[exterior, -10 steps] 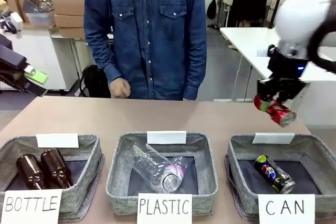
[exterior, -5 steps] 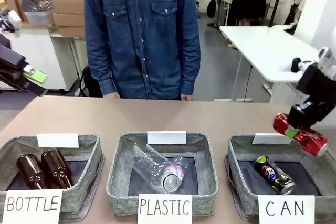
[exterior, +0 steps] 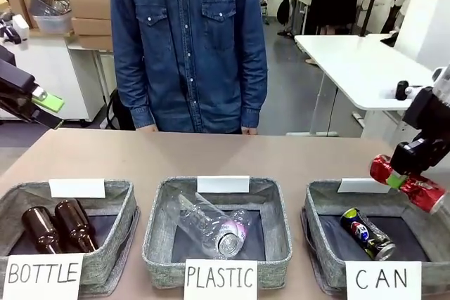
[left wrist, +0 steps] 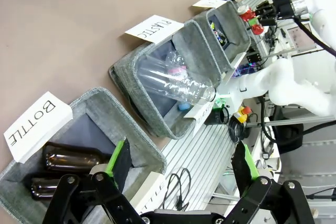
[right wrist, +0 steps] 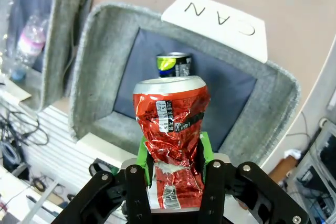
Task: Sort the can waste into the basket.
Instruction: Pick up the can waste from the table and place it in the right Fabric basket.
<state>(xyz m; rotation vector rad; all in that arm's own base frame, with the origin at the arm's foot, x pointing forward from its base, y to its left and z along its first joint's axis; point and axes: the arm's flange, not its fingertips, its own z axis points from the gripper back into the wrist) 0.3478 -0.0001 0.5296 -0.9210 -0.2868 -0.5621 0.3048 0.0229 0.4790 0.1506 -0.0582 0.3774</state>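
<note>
On tan table, three labelled baskets

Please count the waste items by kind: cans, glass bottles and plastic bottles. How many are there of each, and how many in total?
Cans: 2, the red can held in the right gripper above the CAN basket, and the blue can inside it.
Glass bottles: 2.
Plastic bottles: 1.
Total: 5.

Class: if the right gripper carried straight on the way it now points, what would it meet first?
Probably the dark floor of the CAN basket, beside the blue can lying there. The right gripper holds the crushed red can above it; depth is unclear.
</note>
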